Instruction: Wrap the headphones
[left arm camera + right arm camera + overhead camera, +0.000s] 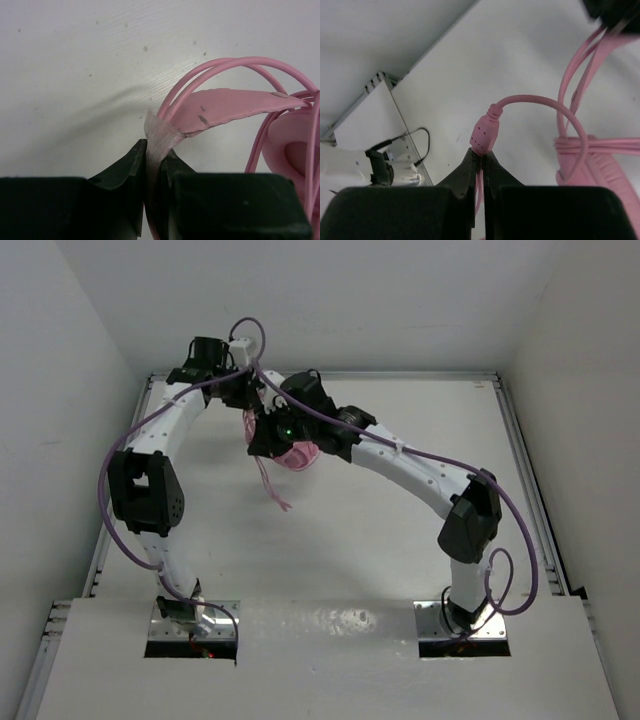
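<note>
The white counter (400, 540) carries both arms. The left arm (160, 440) and right arm (420, 470) meet near the far edge, left of centre, over the pink headphones (298, 455). The left gripper (155, 160) is clamped on the headband (235, 105) at an end wrapped in clear film (157, 137). The right gripper (481, 162) pinches the thin cord (540, 100) just below its moulded pink piece (483, 135). Loose strands trail toward the near edge.

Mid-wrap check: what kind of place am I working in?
Probably a lab robot cell, not a home: bare white walls box in the table, aluminium rails edge it, and metal mounting plates sit at its near edge.
</note>
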